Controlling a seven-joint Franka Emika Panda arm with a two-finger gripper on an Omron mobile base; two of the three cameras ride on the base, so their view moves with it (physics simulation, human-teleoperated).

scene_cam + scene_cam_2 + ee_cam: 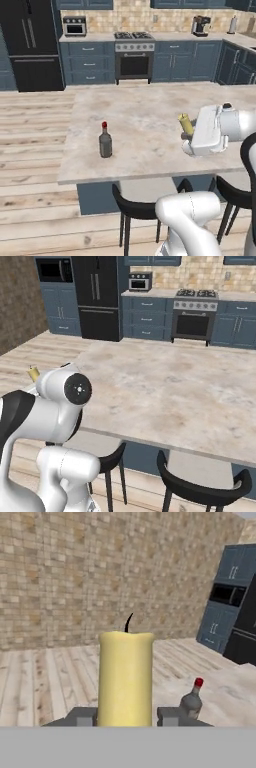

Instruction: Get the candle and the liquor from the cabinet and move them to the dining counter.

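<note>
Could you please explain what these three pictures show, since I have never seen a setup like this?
It is a rendered kitchen with a white robot arm on a driving base. Two pictures come from cameras on the base, behind the arm to its left and right; the third looks along the gripper itself. The arm reaches over the dining counter, a marbled island with black stools. The liquor, a dark bottle with a red cap, already stands on it. The gripper is shut on the candle, a yellow stick with a black wick, held upright above the counter.
</note>
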